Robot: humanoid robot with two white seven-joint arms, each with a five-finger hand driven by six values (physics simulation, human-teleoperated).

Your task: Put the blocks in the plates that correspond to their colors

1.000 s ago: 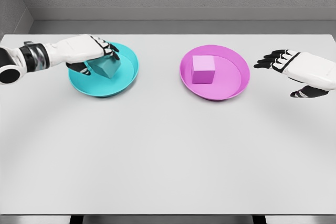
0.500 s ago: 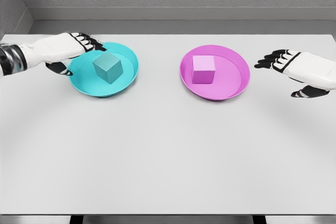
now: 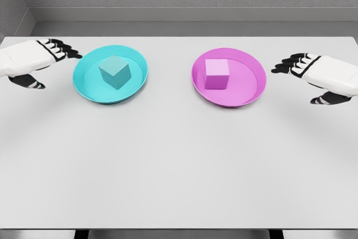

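Note:
A teal block (image 3: pixel 114 71) rests inside the cyan plate (image 3: pixel 89 90) at the left of the white table. A pink block (image 3: pixel 216 74) sits in the magenta plate (image 3: pixel 246 96) at the right. My left hand (image 3: pixel 47 62) hovers at the left edge, just left of the cyan plate, fingers spread and holding nothing. My right hand (image 3: pixel 302 76) hangs to the right of the magenta plate, open and empty as well.
The white table (image 3: pixel 179 160) runs wide toward its front edge. A grey wall stands behind the table's far edge.
My left hand let go of the teal block in the cyan plate and drew back to the left, clear of the plate. The right hand stayed still.

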